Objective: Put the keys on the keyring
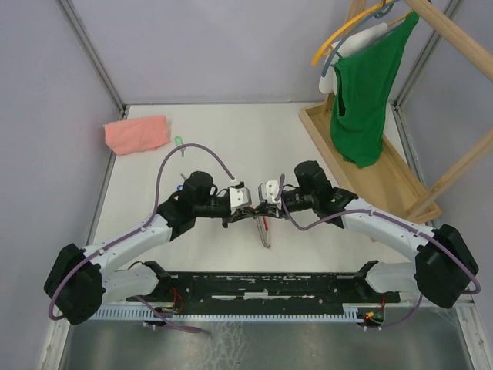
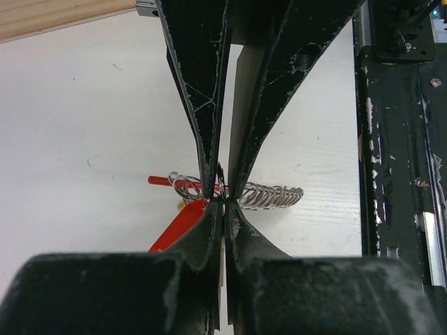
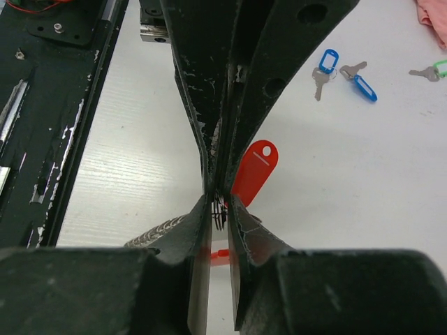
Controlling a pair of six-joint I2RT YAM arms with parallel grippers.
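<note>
Seen from above, a white worktop (image 1: 231, 139) with two robot arms meeting at its middle; the left tool (image 2: 222, 195) is closed tight, pinching the wire loops of the keyring (image 2: 269, 197), a grey coiled strip held up above the worktop at the grippers; a thin red band (image 2: 159, 180) sticks out from its far end. The right tool (image 3: 220, 202) faces it from the other side, its jaws a narrow slit apart with the same loops between them; whether they press the wire cannot be told. A red key tag (image 3: 255, 171) lies just beside the loops, touching or nearly touching them; whether it is threaded on cannot be told. Two blue-tagged keys (image 3: 328, 63) lie together well apart from the keyring; a green-tagged key (image 3: 433, 70) lies farther off, near a folded pink cloth (image 1: 136, 135) at the back left. At the right, a long shallow wooden tray (image 1: 316, 131) carries a wooden rack; a green garment (image 1: 366, 100) hangs there from a yellow hanger (image 1: 347, 31).
</note>
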